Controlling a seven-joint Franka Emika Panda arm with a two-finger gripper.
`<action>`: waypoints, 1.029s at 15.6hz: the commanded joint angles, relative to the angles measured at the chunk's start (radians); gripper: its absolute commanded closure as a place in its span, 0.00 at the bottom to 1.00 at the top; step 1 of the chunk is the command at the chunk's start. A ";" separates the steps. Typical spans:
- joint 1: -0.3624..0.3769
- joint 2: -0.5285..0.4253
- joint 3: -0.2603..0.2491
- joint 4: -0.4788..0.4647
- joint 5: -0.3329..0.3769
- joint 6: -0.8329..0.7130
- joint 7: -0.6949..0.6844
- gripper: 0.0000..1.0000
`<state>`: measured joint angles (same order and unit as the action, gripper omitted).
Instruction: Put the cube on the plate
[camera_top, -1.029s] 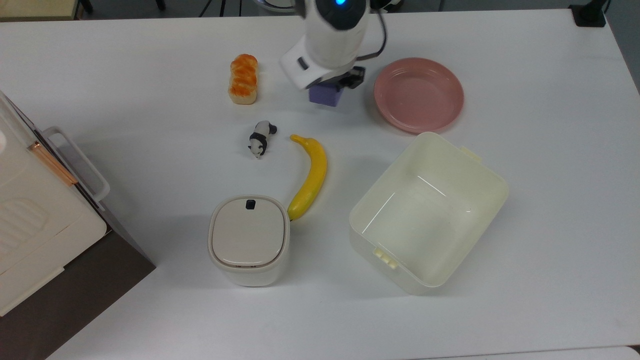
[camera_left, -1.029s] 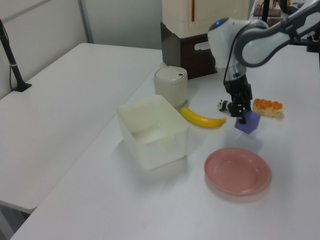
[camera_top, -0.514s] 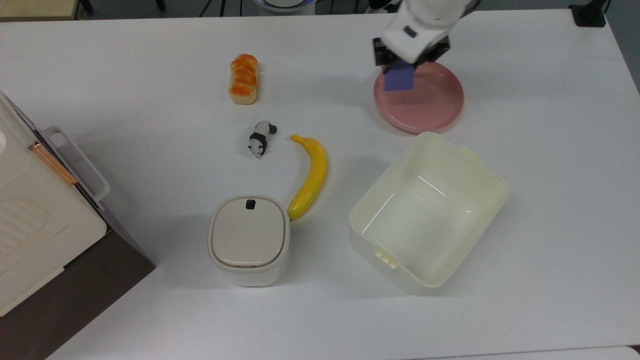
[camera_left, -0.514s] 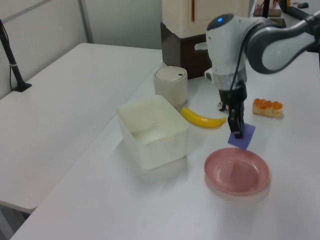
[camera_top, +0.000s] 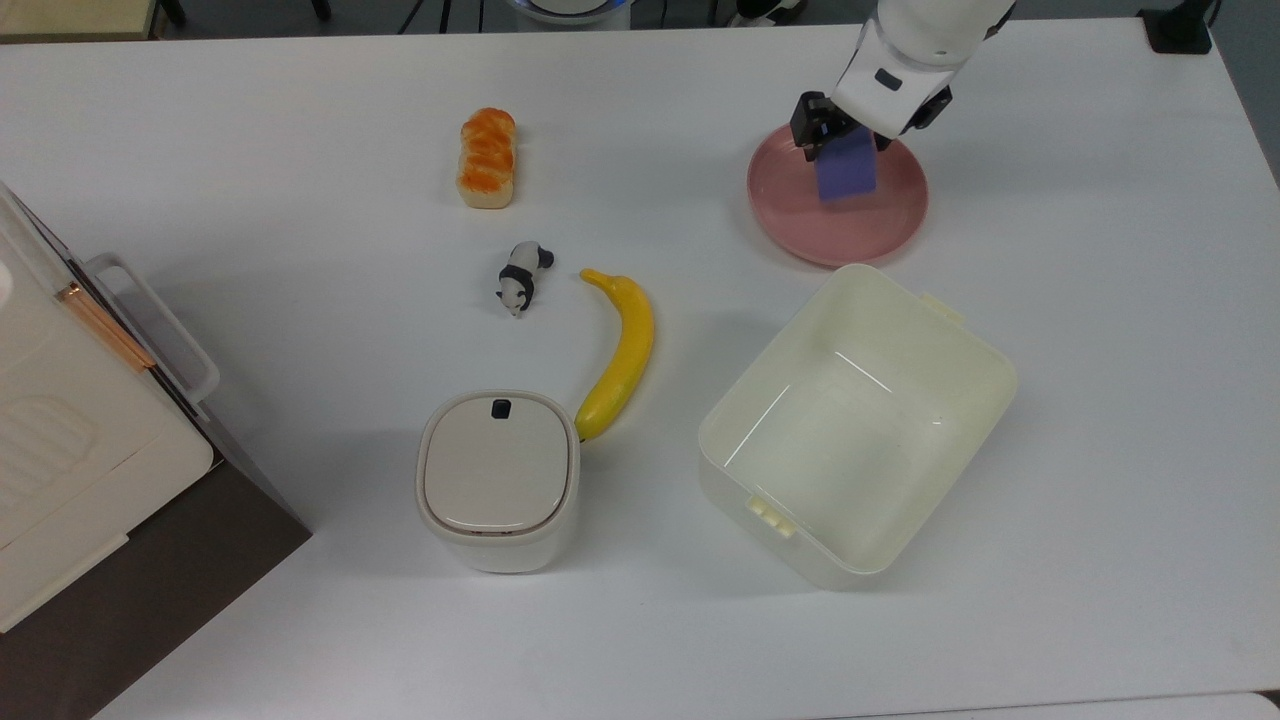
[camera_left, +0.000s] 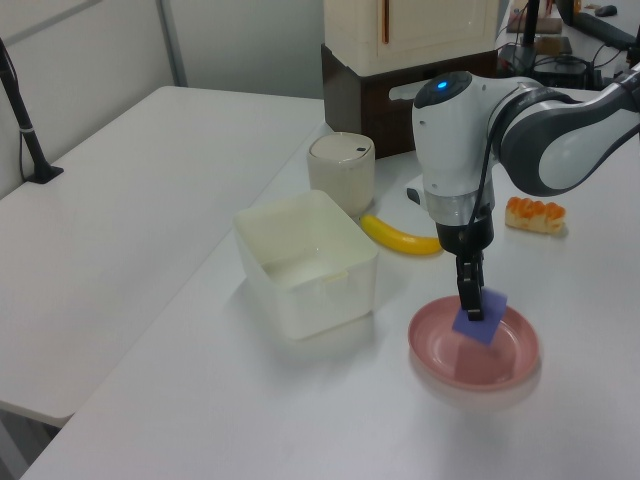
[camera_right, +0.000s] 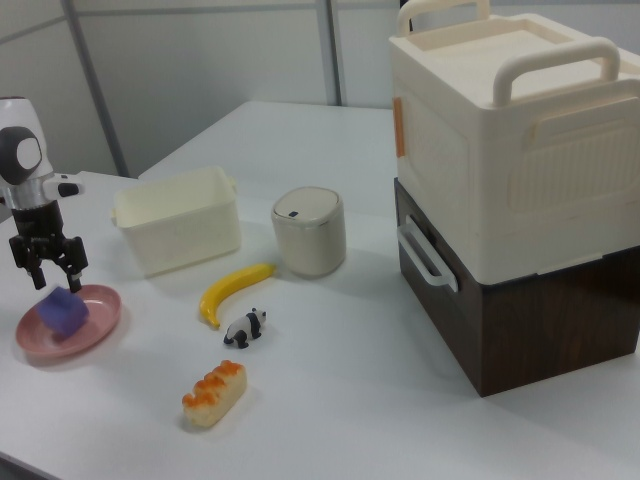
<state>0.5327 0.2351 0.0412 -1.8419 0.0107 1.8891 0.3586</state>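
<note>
The purple-blue cube (camera_top: 846, 172) is tilted over the middle of the pink plate (camera_top: 800, 215), at the table's far right in the top view. My gripper (camera_top: 843, 140) is opening and letting go of the cube. In the left view the cube (camera_left: 482, 320) is a little above the plate (camera_left: 520, 352) and casts a shadow on it, with the gripper (camera_left: 470, 306) coming straight down. In the right view the fingers (camera_right: 76, 272) straddle the top of the cube (camera_right: 60, 312) over the plate (camera_right: 96, 320).
A cream rectangular tub (camera_top: 860, 420) stands just in front of the plate. A banana (camera_top: 625, 355), a toy panda (camera_top: 522, 278), a toy bread loaf (camera_top: 487, 157) and a lidded white bin (camera_top: 497, 480) lie to the top view's left. A tall stacked box (camera_right: 510, 170) stands at the table's edge.
The gripper carried the cube from the table beside the bread loaf across to the plate, then brought it over the plate's middle. Nothing else moved.
</note>
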 joint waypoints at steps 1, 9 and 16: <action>0.009 0.001 -0.021 0.047 -0.017 -0.005 -0.001 0.00; -0.089 -0.086 -0.116 0.130 -0.152 -0.065 -0.036 0.00; -0.350 -0.252 -0.110 0.122 -0.097 -0.142 -0.159 0.00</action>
<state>0.2661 0.0578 -0.0801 -1.6968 -0.1288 1.7963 0.2190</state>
